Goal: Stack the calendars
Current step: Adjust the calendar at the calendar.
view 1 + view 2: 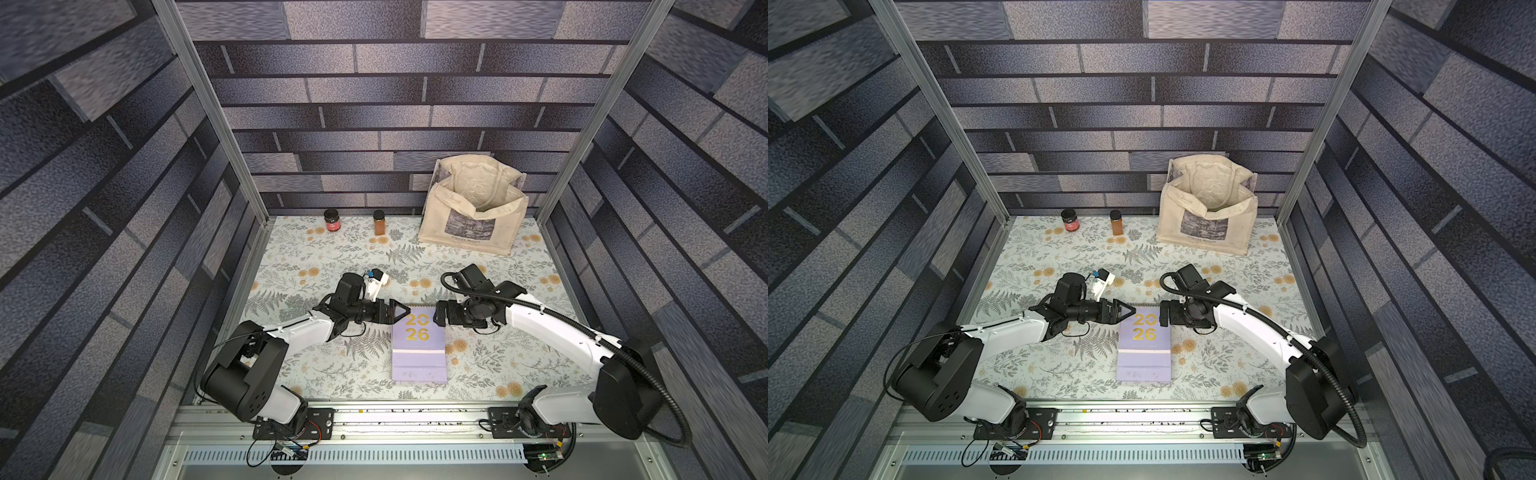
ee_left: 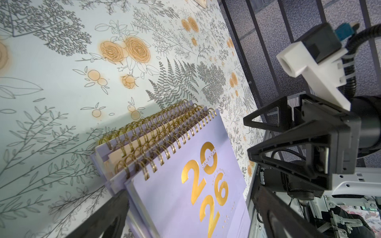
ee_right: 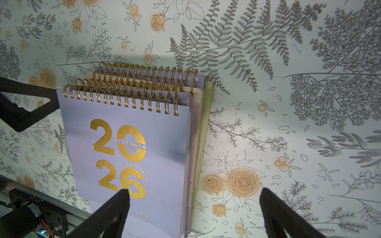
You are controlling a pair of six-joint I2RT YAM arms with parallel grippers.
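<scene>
The calendars (image 1: 419, 345) (image 1: 1144, 345) lie in one stack at the middle of the floral table, a lilac cover with gold "2026" on top. In the right wrist view the calendars (image 3: 127, 154) show a peach edge (image 3: 198, 96) and a yellow-green edge (image 3: 206, 123) under the lilac ones, their gold spirals roughly aligned. My left gripper (image 1: 404, 312) (image 1: 1129, 311) (image 2: 189, 191) is open at the stack's far left corner, its fingers straddling the cover. My right gripper (image 1: 436, 318) (image 1: 1162, 318) (image 3: 194, 192) is open at the far right corner, one finger over the cover, one over the table. Neither holds anything.
A cream tote bag (image 1: 469, 220) stands open at the back right. A dark jar with a red label (image 1: 332, 220) and an amber spice jar (image 1: 379, 222) stand at the back wall. The metal rail (image 1: 415, 419) with both arm bases runs along the front edge.
</scene>
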